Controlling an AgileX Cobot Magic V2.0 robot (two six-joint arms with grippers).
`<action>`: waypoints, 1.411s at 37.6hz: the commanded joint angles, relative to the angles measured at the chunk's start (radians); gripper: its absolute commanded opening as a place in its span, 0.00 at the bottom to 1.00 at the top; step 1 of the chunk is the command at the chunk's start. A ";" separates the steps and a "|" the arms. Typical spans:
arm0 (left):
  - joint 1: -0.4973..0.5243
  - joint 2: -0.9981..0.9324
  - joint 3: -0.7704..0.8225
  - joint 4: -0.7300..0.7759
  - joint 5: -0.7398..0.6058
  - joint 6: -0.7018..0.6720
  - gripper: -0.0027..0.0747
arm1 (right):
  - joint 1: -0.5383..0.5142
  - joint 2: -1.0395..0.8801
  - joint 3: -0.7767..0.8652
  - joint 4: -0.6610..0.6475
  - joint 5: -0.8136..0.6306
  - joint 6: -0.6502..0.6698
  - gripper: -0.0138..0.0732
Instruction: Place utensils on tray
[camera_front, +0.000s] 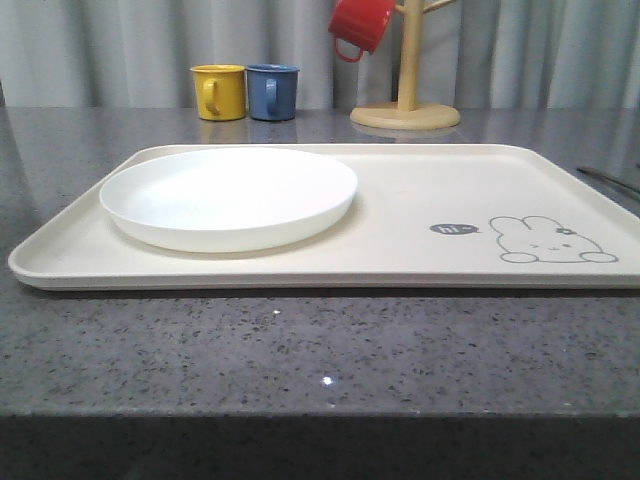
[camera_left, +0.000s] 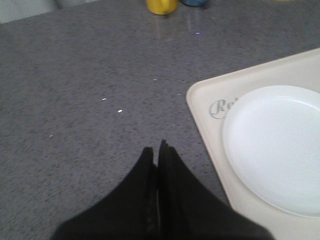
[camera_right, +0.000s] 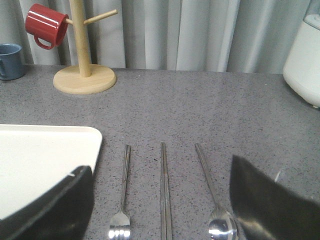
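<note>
Grey pleated curtains hang behind a speckled grey stone counter (camera_front: 320, 350), and the large cream rectangular tray with the grey rabbit drawing (camera_front: 440, 190) spreads across the middle of the front view. A white round shallow plate (camera_front: 228, 197) already sits on the tray's left half. In the upper left of that view stand a yellow mug (camera_front: 219, 91) and a blue mug (camera_front: 272, 91), and a red mug (camera_front: 362, 24) hangs on a pale wooden mug tree (camera_front: 406, 100).

My left gripper (camera_left: 157, 150) is clenched on nothing, low in its wrist view, over bare counter beside the tray's corner. My right gripper (camera_right: 160, 200) is spread wide above three utensils lying side by side on the counter, off the tray: a silver metal fork (camera_right: 123, 200), a pair of long silver chopsticks (camera_right: 165, 195) and a silver metal spoon (camera_right: 212, 195).

I judge the utensil step has not begun. Next I should descend over the chopsticks between my fingers, close, and carry them to the tray's bare right side.
</note>
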 joint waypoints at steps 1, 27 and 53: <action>0.061 -0.138 0.126 -0.011 -0.204 -0.013 0.01 | -0.006 0.011 -0.036 -0.004 -0.074 -0.006 0.83; 0.082 -0.849 0.771 -0.022 -0.580 -0.013 0.01 | -0.006 0.011 -0.036 -0.004 -0.074 -0.006 0.83; 0.082 -0.849 0.773 -0.022 -0.579 -0.013 0.01 | -0.006 0.026 -0.037 -0.002 -0.082 -0.006 0.78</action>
